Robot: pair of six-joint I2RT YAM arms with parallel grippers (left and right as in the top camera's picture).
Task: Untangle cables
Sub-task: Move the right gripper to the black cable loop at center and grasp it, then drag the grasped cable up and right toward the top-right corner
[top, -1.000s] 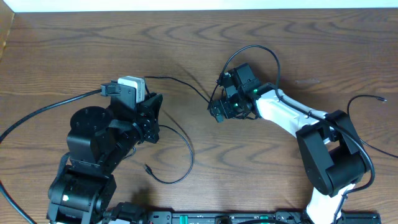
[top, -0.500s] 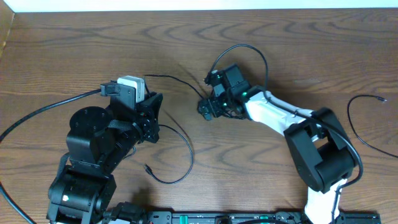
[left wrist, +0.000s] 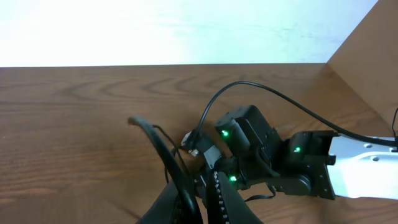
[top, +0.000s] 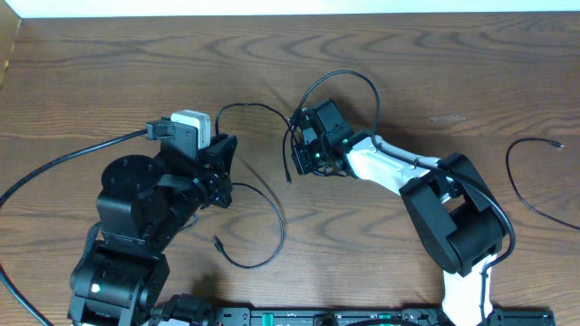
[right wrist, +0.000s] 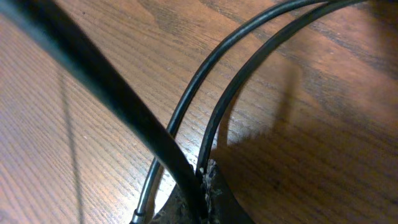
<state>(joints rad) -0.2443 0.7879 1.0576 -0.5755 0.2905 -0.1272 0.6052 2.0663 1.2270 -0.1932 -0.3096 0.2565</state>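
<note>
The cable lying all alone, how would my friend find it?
Look in the overhead view past the white arm, toward the table's right edge. There a thin black cable curves like a C, plug end on top. Unlike the cable between the arms, no pincer touches it.

The left arm [top: 136, 206] sits folded with its left gripper [left wrist: 208, 193] slightly open, and just ahead of those jaws the outstretched right arm [top: 391, 168] ends in the right gripper [top: 297, 152], its jaws pressed together.
</note>
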